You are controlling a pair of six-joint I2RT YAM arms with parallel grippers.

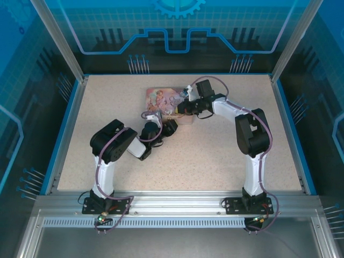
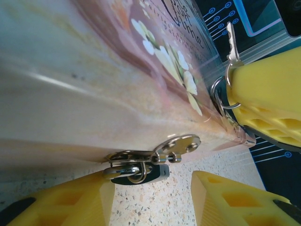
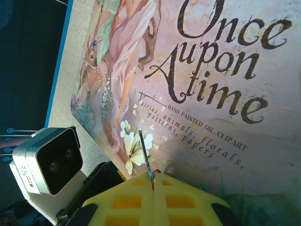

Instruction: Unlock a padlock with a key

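Right gripper [image 3: 153, 182]: yellow fingers clenched on tiny silver metal key [image 3: 145, 155], blade poking out over the lid of the pink illustrated tin box [image 3: 225, 94], likely so it can be aimed at the lock. Left gripper [image 2: 153, 181]: fingers spread, grasping nothing, flanking tiny bluish-silver padlock [image 2: 141, 174], which hangs from silver hasp [image 2: 181, 143] at the tin's front edge. Probably there to steady it.

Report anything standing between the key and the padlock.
Nothing loose, only the tin's corner: the key is up by the lid's edge, the padlock hangs from the hasp on the front wall.
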